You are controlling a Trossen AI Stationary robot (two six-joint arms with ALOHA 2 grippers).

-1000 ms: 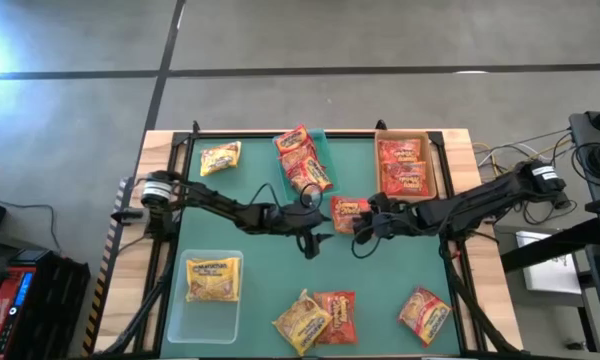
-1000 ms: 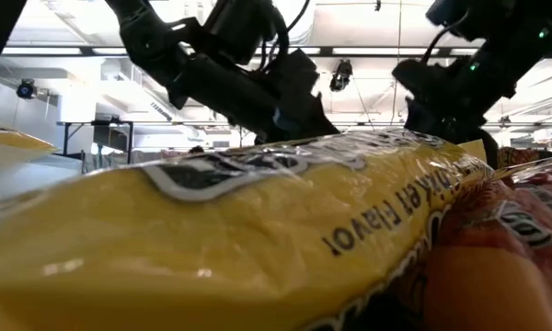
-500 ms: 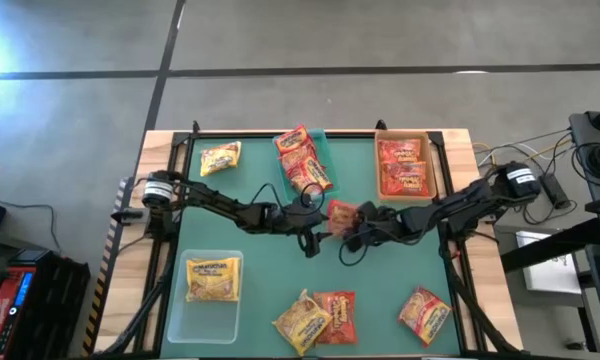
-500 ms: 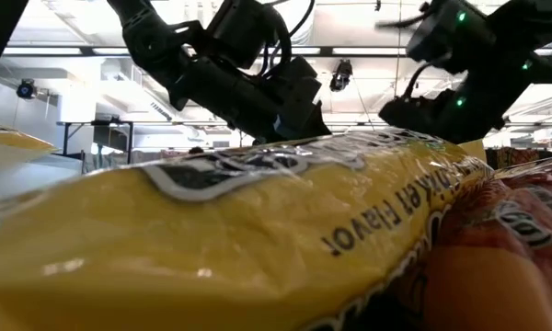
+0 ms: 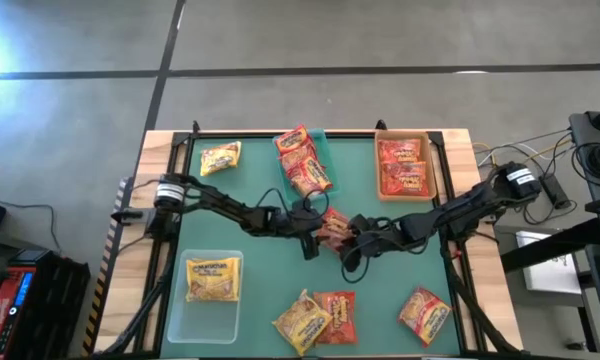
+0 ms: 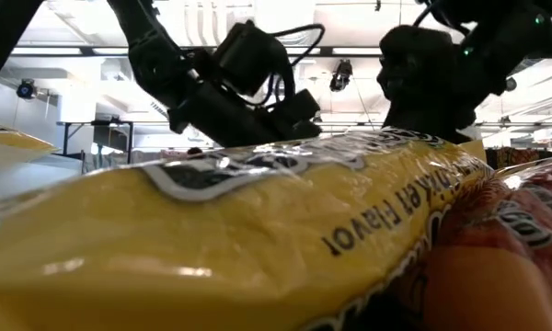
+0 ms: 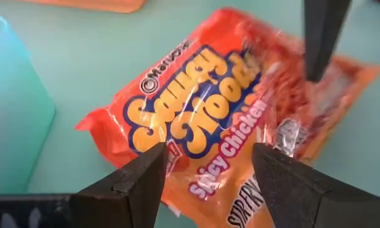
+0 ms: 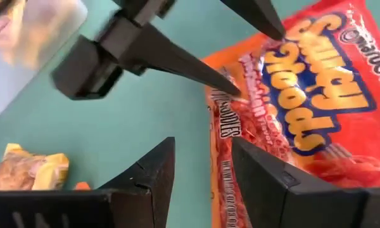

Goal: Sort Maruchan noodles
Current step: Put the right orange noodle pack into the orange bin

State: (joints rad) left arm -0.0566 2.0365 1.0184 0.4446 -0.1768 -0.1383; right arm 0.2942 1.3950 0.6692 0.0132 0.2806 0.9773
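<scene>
Now the two claws meet in the middle of the green table (image 5: 250, 270). Between them lies one orange-red noodle packet (image 5: 333, 226). The left claw (image 5: 313, 228) is open, with one finger on each side of the packet's end, but I cannot tell if it grips it. The right claw (image 5: 348, 236) is part way open, with the packet's other end between its fingers.

Behind the right claw sits a tan bin (image 5: 406, 166) with red packets (image 5: 401, 165) in it. Behind the left claw is a teal bin (image 5: 320, 150), and red packets (image 5: 302, 158) are piled on it. In front of the left claw, off to its side, a clear bin (image 5: 210, 308) holds one yellow packet (image 5: 212, 277).

A loose yellow packet (image 5: 220, 158) lies far behind the left claw. Three more packets (image 5: 318, 317) lie in front of the claws, near the table's edge.
</scene>
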